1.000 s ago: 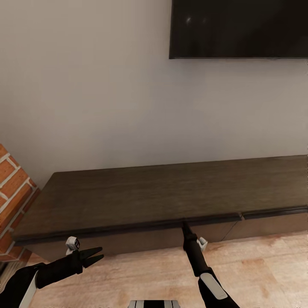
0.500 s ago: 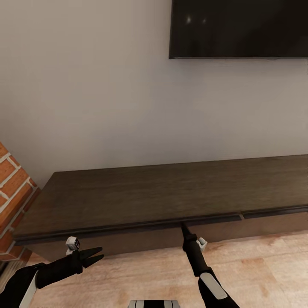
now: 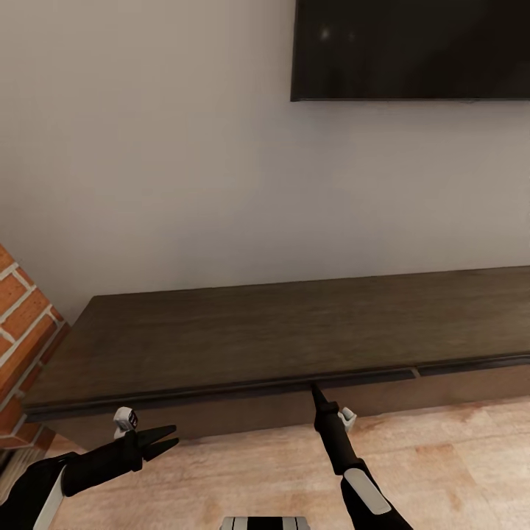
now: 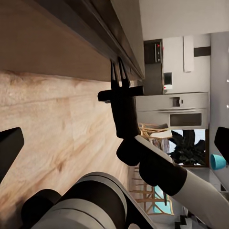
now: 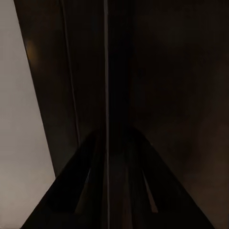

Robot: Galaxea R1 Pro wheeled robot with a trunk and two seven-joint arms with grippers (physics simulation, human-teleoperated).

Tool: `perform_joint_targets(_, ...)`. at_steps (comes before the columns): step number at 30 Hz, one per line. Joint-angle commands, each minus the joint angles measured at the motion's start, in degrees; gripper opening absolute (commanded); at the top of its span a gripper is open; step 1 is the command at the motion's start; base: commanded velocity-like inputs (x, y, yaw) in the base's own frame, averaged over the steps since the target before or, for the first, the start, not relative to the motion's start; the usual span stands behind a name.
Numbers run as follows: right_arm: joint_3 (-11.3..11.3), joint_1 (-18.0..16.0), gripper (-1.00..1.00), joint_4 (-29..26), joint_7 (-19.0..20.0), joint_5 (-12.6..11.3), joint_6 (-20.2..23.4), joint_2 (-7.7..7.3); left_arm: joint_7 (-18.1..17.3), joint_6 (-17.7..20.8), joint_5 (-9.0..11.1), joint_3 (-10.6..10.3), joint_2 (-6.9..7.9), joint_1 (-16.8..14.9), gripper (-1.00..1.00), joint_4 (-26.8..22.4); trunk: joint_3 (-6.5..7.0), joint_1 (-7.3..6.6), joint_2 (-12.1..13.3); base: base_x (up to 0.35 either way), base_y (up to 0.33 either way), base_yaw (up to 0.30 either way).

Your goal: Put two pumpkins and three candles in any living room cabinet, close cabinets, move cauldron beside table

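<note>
The cabinet (image 3: 280,331) is a long, low dark brown unit along the wall, with nothing on its top. My right gripper (image 3: 315,388) is slightly open and its tips touch the cabinet's front just under the top lip; the left wrist view shows the right gripper (image 4: 117,71) against that lip. In the right wrist view the right gripper (image 5: 106,131) presses close to dark wood. The drawer front (image 3: 368,377) to its right sits slightly proud of the rest. My left gripper (image 3: 168,436) hangs open over the floor, in front of the cabinet's left end, holding nothing. The pumpkins, candles, cauldron and table are out of view.
A black television (image 3: 412,48) hangs on the pale wall above the cabinet's right part. A brick fireplace corner (image 3: 22,324) stands at the cabinet's left end. Light wooden floor (image 3: 442,456) runs in front. Kitchen appliances (image 4: 174,102) and a plant (image 4: 188,148) show far off.
My right gripper tip has dropped very slightly along the cabinet front. The left arm and the cabinet look the same.
</note>
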Motion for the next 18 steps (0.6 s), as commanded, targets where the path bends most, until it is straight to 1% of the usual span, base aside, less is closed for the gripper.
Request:
perform_joint_targets(1, 0.3, 0.0, -1.00, -0.5, 0.4, -0.2, 0.3, 0.01, 0.0, 0.0, 0.0, 0.0, 0.00, 0.0, 1.00, 0.0, 0.01, -0.01, 0.0, 0.000, 0.000, 0.000)
perform_joint_targets(13, 0.3, 0.0, -1.00, -0.5, 0.4, -0.1, 0.3, -0.01, -0.1, 0.1, -0.1, 0.0, 0.00, 0.0, 1.00, 0.0, 0.01, -0.01, 0.0, -0.028, 0.000, 0.000)
perform_joint_targets(18, 0.3, 0.0, -1.00, -0.5, 0.4, -0.1, 0.3, 0.02, -0.1, 0.1, -0.1, 0.0, 0.00, 0.0, 1.00, 0.0, 0.01, -0.01, 0.0, -0.144, 0.000, 0.000)
